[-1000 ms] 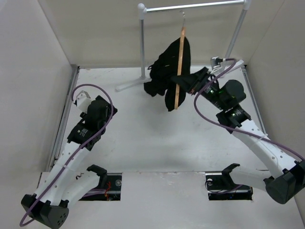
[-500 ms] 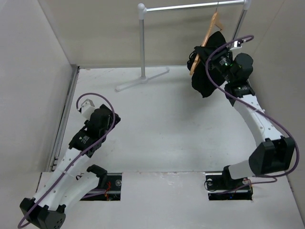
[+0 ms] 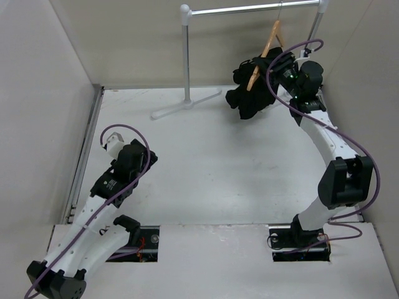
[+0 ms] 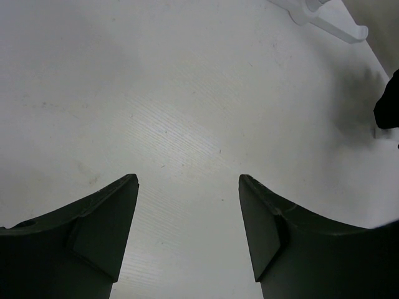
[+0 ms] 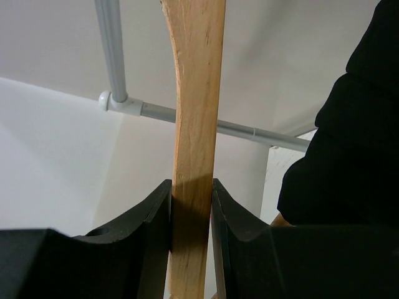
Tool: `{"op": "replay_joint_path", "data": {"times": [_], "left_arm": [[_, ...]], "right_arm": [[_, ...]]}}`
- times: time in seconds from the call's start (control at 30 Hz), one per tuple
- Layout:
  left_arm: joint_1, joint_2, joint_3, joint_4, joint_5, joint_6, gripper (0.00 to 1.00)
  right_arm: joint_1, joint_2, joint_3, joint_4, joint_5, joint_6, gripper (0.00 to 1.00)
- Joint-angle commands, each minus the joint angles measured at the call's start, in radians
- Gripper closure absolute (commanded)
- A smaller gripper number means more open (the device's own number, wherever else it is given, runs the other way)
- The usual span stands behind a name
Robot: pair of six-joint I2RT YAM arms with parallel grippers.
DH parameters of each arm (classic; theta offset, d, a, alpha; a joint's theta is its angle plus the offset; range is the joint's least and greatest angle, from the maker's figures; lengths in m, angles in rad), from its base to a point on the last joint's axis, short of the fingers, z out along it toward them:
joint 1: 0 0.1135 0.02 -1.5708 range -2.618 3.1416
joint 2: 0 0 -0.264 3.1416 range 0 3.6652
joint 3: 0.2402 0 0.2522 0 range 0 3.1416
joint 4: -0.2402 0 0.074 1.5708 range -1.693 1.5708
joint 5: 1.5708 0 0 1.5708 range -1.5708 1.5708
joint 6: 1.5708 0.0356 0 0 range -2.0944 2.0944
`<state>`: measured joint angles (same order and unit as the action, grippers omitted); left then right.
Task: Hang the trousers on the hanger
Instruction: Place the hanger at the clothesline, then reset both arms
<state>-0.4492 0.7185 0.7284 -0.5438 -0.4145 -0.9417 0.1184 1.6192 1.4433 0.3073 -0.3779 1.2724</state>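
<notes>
The tan wooden hanger (image 3: 265, 48) hangs tilted at the right end of the grey rail, its hook up by the bar. The black trousers (image 3: 246, 99) are draped over it in a bunch, above the table. My right gripper (image 3: 275, 62) is shut on the hanger. In the right wrist view both fingers press a wooden arm of the hanger (image 5: 196, 93) at the gripper (image 5: 191, 193), with the trousers (image 5: 349, 156) to the right. My left gripper (image 3: 140, 152) sits low at the left. In its wrist view the gripper (image 4: 187, 180) is open over bare table.
The grey rail stand (image 3: 249, 9) crosses the back, its post (image 3: 186, 56) and white foot (image 3: 187, 103) left of the trousers. White walls enclose the table on three sides. A dark bit of the trousers (image 4: 389, 106) shows at the right edge of the left wrist view.
My right arm has carried the hanger and trousers from the table's middle back to the rail's right end and lowered them slightly. The left arm drew back slightly.
</notes>
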Motion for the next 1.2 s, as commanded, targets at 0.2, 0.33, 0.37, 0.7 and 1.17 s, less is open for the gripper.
{"op": "replay_joint_path", "data": {"times": [0.2,0.33,0.37,0.7,1.17], "left_arm": [[0.014,0.001,-0.023,0.010,0.013,-0.020,0.36],[0.019,0.009,-0.024,0.008,0.013,-0.023,0.36],[0.022,0.016,-0.023,0.007,0.013,-0.023,0.36],[0.102,0.045,-0.004,0.010,0.063,-0.014,0.35],[0.079,0.169,0.121,0.015,0.114,0.027,0.34]], "right_arm": [[-0.027,0.018,0.046,0.185,-0.003,-0.015,0.91],[-0.030,0.033,0.042,0.185,-0.003,-0.015,0.80],[-0.030,0.036,0.042,0.182,-0.003,-0.015,0.74],[-0.036,0.012,0.037,0.102,0.013,-0.054,0.21],[-0.078,-0.255,-0.204,-0.083,0.128,-0.238,0.14]]}}
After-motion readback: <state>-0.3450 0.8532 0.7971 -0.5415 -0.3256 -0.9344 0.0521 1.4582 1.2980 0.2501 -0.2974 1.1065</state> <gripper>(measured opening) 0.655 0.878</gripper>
